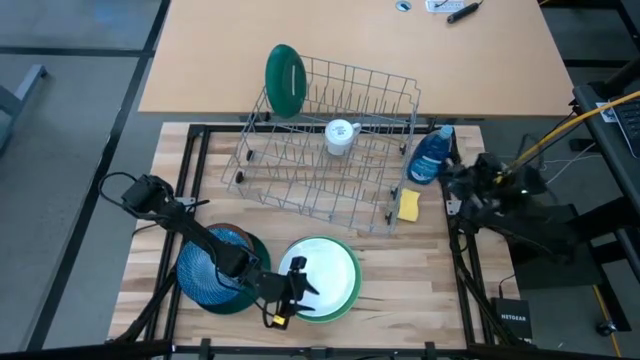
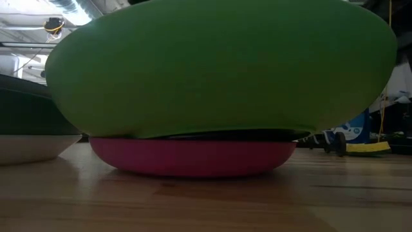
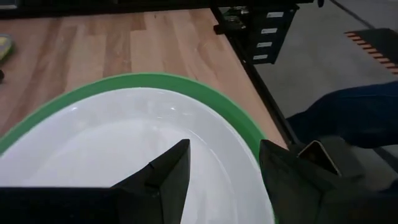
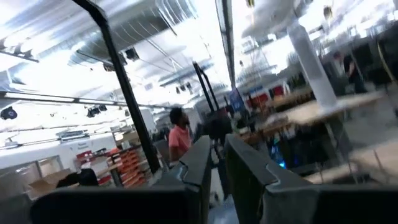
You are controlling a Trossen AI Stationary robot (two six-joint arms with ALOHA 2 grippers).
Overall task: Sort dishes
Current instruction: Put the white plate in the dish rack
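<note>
A white plate (image 1: 328, 272) lies in a light green plate (image 1: 352, 298) near the table's front edge. In the low view the light green plate (image 2: 219, 64) rests on a pink dish (image 2: 193, 158). My left gripper (image 1: 292, 292) is open at the plates' near-left rim: both fingers (image 3: 165, 177) over the plates. To the left a blue bowl (image 1: 208, 268) sits in a dark green plate (image 1: 250, 300). Another dark green plate (image 1: 285, 78) stands on edge in the wire rack (image 1: 320, 165). My right gripper (image 4: 219, 168) is shut and empty, raised at the table's right. My left gripper is above the stacked plates, coming in slanted down from the table's left. Whether either finger touches the plates I cannot tell. The plates lie flat on the stack.
A white cup (image 1: 341, 135) lies in the rack. A blue soap bottle (image 1: 430, 155) and a yellow sponge (image 1: 409, 205) sit by the rack's right end. Bare wood lies right of the plates. A person (image 4: 180, 140) stands far off in the room.
</note>
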